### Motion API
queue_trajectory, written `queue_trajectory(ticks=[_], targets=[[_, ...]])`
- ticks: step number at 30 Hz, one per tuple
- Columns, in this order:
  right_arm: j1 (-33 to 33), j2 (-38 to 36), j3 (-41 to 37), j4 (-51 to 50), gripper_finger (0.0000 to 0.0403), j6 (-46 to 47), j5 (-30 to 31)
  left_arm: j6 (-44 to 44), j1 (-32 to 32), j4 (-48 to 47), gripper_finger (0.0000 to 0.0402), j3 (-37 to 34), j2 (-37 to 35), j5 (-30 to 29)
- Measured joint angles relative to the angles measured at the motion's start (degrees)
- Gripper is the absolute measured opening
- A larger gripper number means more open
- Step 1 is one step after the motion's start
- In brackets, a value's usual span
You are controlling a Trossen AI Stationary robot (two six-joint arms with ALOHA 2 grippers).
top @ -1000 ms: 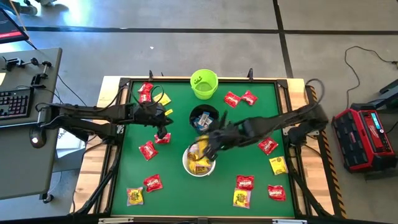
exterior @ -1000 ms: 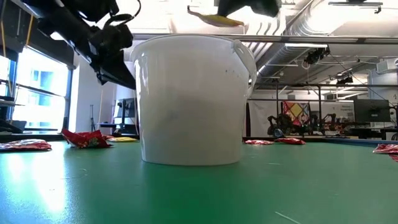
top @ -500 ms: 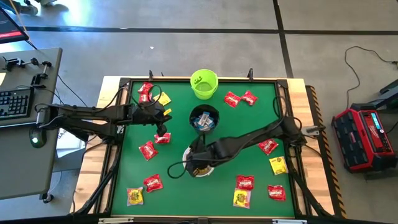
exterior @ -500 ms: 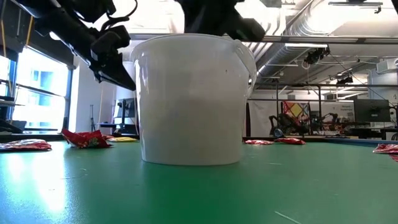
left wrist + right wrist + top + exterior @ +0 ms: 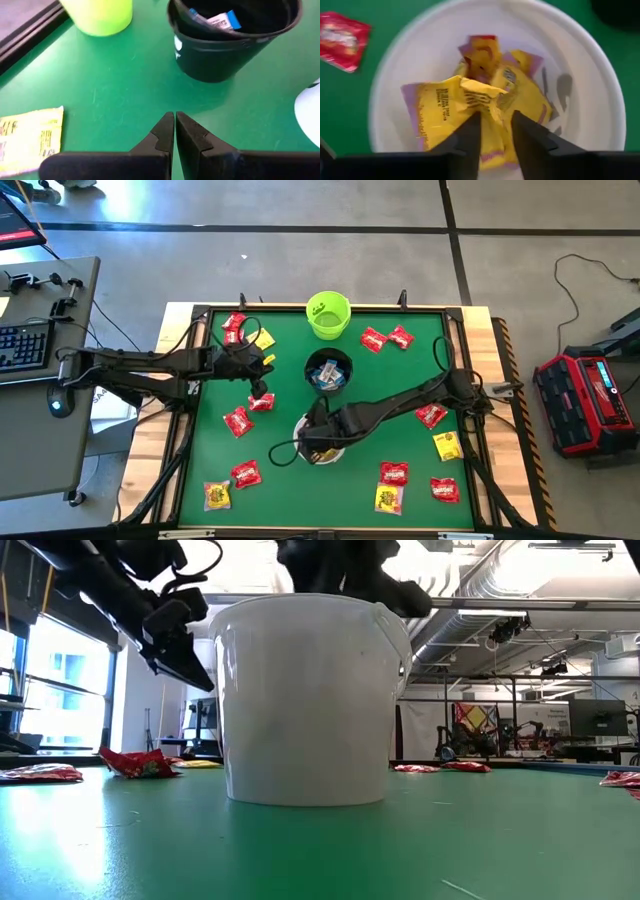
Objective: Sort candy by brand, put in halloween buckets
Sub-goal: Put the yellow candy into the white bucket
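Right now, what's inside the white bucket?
The round white plastic bucket holds a pile of yellow wrapped candy packets. The right gripper, jaws apart, hangs just above them and covers part of the pile; the bucket's bottom beneath it is hidden.

right hand [image 5: 494,131] has moved over the white bucket [image 5: 600,95] and parted its fingers.

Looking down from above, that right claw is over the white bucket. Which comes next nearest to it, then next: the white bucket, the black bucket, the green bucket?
From the right gripper, in the high view:
1. White bucket: directly under it, at the table's middle, already holding yellow candy.
2. Black bucket: just beyond the white one, toward the far edge.
3. Green bucket: farthest, at the far edge.
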Motion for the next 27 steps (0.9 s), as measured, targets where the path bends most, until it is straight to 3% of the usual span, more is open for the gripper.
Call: queue_trajectory(ticks=[3,6,9,14,22,27], targets=[[-0.3,-0.1,2.6,0.0,0.0142,-4.5,-0.2,-0.3,0.7,-0.7,0.0007,0.0,0.0,0.0],[-0.9,-0.2,5.9,-1.4,0.0153,-9.4,-0.8,0.8,1.8,-0.7,0.0004,0.0,0.0,0.4],[-1.9,-0.2,9.1,-4.8,0.0123,-12.6,-1.8,2.2,3.8,-0.7,0.0001,0.0,0.1,0.4],[-3.4,-0.2,13.2,-10.1,0.0015,-23.2,-2.0,0.7,8.3,-2.0,0.0,0.0,0.4,0.4],[-5.4,-0.6,14.1,-15.6,0.0003,-33.2,-1.7,3.0,17.9,-6.5,0.0,0.7,6.3,3.0],[-6.3,-3.7,10.9,-16.3,0.0001,-35.4,0.5,5.1,20.3,-7.9,0.0018,2.2,13.3,3.5]])
